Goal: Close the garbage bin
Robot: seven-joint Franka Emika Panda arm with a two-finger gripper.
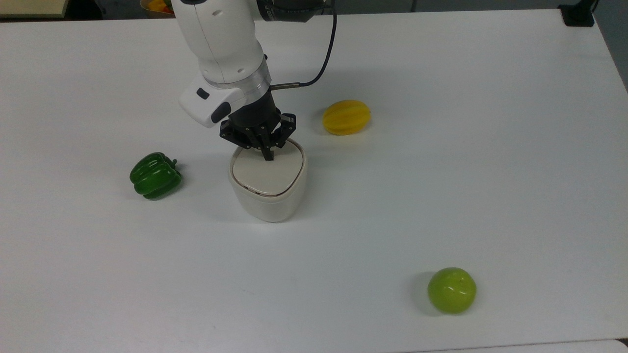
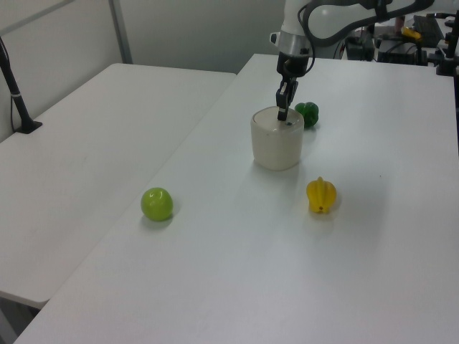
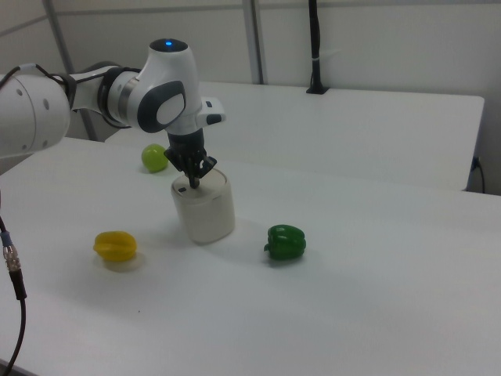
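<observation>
I see the small cream-white rounded-square plastic garbage bin (image 1: 268,189) mid-worktop, nearer the top view's left edge, its flat beige lid (image 1: 265,172) down; my black two-finger gripper (image 1: 267,156) presses the lid's far edge, jaws together; a glossy green bell pepper (image 1: 155,175) lies beside it.

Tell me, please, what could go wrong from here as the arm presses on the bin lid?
The end effector presses near the far edge of the garbage bin, which looks tilted in the top view, so it might tip or slide. The fingertips could also slip off the smooth lid before it seats.
</observation>
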